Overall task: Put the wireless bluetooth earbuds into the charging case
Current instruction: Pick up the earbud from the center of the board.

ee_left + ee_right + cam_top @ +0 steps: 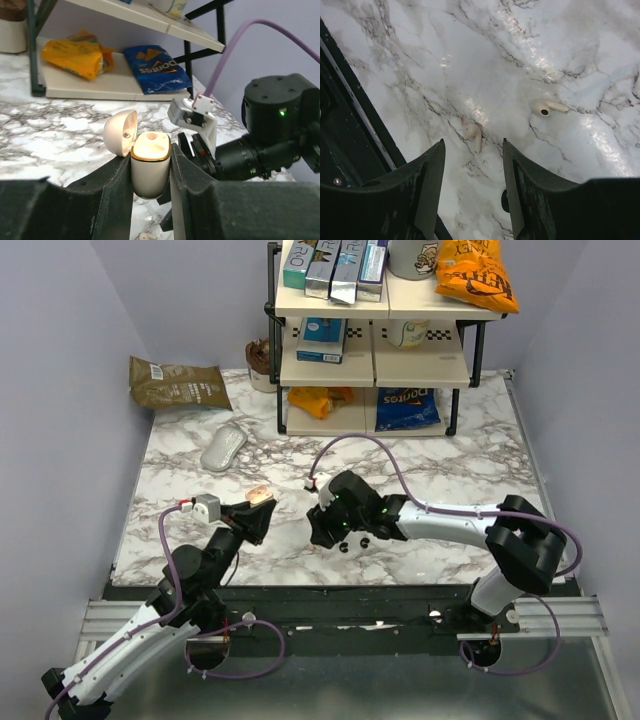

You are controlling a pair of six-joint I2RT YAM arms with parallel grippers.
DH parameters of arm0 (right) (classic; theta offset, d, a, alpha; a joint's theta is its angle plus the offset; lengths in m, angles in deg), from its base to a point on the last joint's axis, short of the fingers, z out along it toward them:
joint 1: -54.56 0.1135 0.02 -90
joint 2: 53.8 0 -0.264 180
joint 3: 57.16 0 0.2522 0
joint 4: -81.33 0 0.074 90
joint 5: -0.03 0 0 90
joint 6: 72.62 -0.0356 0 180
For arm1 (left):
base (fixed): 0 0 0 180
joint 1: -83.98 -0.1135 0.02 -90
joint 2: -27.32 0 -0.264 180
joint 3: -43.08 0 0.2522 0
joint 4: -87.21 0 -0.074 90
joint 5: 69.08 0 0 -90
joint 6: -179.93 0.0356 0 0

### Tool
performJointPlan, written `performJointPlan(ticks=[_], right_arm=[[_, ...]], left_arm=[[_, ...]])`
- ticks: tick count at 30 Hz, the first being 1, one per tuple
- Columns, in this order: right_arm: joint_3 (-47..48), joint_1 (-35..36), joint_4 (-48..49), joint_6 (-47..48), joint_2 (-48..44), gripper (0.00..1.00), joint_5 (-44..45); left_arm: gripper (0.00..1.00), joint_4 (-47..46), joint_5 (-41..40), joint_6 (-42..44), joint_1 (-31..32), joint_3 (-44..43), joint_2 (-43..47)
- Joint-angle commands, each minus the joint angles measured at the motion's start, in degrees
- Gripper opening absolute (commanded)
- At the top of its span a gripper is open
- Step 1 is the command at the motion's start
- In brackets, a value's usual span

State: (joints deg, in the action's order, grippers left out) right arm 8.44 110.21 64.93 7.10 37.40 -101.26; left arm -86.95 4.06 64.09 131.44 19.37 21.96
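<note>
White marble table (450, 470), shelf rack (375, 340) along its back edge. Left gripper (256, 512) is clamped on the cream charging case (149, 175), which it holds upright above the front-left part of the table with the lid hinged open. Right gripper (472, 147) is partly open and empty, low over the table near the front edge. First earbud (472, 132) lies flat just ahead of its fingertips. Second earbud (547, 107) lies nearby, not touching the first.

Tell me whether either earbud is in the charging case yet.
No: both cream earbuds lie on the marble table, outside the open charging case.
</note>
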Motion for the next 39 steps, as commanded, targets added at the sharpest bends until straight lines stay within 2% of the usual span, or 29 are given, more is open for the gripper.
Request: performJointPlan(ticks=[1, 31, 39], right_arm=[[1.0, 2.1, 0.6, 3.1, 3.6, 0.56, -0.3], [5.8, 6.0, -1.6, 3.8, 12.5, 0.48, 5.7], [5.6, 6.3, -1.8, 3.7, 13.0, 0.38, 7.2]], left_arm=[[0.00, 6.1, -6.9, -1.4, 0.4, -2.0, 1.3], [0.00, 7.8, -9.4, -1.4, 0.4, -2.4, 2.1], [0.00, 7.8, -9.6, -1.5, 0.4, -2.4, 2.4]])
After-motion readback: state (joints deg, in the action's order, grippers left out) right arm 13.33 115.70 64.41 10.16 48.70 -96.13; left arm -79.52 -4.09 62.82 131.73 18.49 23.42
